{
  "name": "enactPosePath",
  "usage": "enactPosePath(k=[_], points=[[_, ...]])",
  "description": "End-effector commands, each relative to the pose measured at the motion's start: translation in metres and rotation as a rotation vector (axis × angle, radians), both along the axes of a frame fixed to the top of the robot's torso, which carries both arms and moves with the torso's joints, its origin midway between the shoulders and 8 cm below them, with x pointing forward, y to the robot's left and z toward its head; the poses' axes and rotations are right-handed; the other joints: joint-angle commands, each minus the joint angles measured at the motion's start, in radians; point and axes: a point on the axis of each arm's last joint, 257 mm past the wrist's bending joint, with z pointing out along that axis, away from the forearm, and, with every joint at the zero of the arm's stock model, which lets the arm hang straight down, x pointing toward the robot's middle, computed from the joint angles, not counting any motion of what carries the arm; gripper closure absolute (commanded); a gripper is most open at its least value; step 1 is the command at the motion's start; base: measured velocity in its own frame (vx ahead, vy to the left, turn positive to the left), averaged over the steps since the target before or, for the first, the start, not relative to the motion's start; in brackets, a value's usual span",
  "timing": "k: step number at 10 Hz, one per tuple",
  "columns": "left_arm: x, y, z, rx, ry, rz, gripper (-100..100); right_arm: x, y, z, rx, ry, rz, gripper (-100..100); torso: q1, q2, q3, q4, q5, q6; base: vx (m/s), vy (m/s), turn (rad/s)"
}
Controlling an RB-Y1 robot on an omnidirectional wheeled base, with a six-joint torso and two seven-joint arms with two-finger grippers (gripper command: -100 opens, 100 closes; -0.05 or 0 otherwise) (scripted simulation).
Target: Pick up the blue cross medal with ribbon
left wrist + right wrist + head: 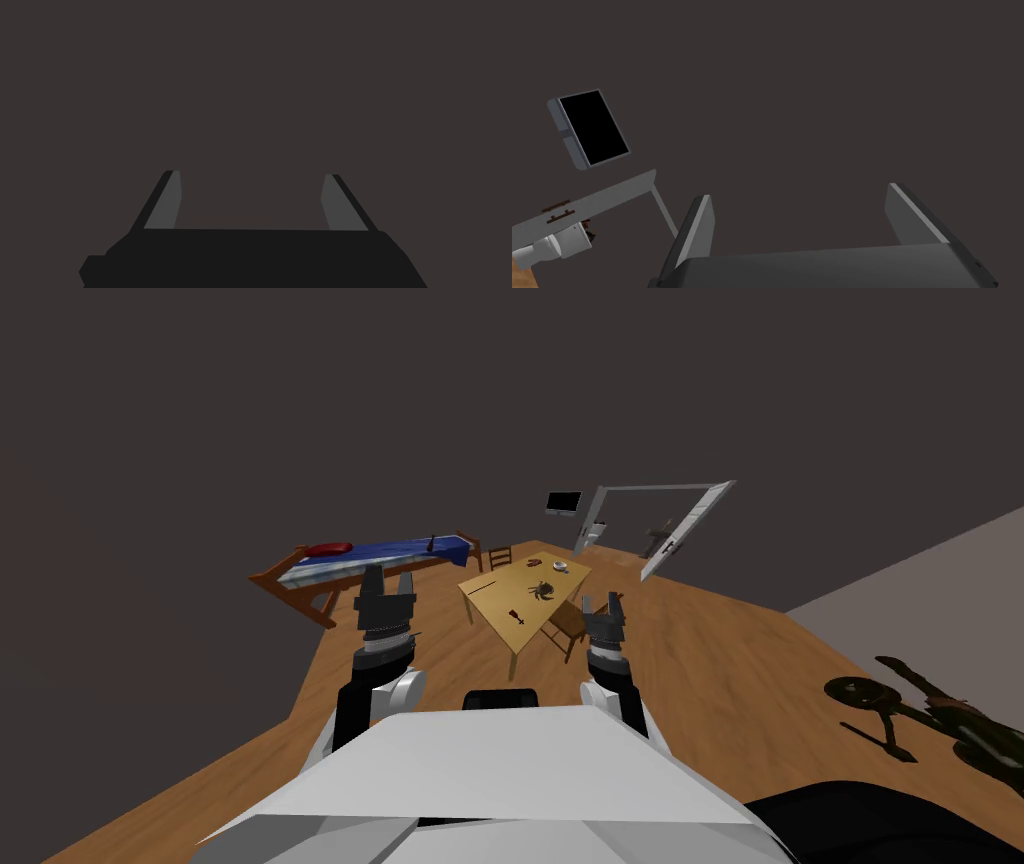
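A wooden table (500,603) stands a few steps ahead of me on the wood floor. Near its closest corner lies a small dark thing with a red strip (515,616), which I take for the medal with its ribbon; its shape is too small to tell. My left gripper (388,580) is raised ahead of my chest, open and empty, well short of the table. The left gripper (251,173) faces a dark wall. My right gripper (605,604) is raised ahead of me, well short of the table, also open and empty. The right gripper (802,190) holds nothing.
On the table also lie a dark crab-like figure (543,590), a small bowl (560,565) and a thin stick (483,586). Chairs (567,628) stand at the table. A blue-covered bed (380,553) is left of it, an open door (690,528) behind. A dark object (900,708) lies on the floor, right.
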Motion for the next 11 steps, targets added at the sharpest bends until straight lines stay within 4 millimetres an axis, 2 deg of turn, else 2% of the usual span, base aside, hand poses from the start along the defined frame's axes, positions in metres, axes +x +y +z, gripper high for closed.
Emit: enactPosePath(k=[1, 5, 8, 11], points=[[0.0, 0.0, 0.0, 0.0, 0.0, 0.0, 0, 0.007, 0.001, -0.018, -0.051, 0.063, 0.006, -100, 0.0, 0.0, 0.0, 0.0, 0.0, 0.0, -0.092, 0.059, 0.144], [0.0, 0.0, 0.0, 0.0, 0.0, 0.0, 0, 0.018, -0.004, -0.081, -0.201, 0.254, 0.008, -100, 0.003, 0.003, 0.002, 0.001, 0.001, 0.0, -0.111, 0.099, 0.185], [0.0, 0.0, 0.0, 0.0, 0.0, 0.0, 0, 0.018, -0.017, -0.141, -0.334, 0.423, -0.003, -100, 0.003, 0.001, 0.001, 0.0, 0.001, 0.0, -0.082, 0.106, 0.236], [0.0, 0.0, 0.0, 0.0, 0.0, 0.0, 0, 0.008, -0.039, -0.207, -0.488, 0.608, -0.018, -100, 0.002, -0.001, -0.001, 0.0, 0.001, 0.0, -0.039, 0.101, 0.268]])
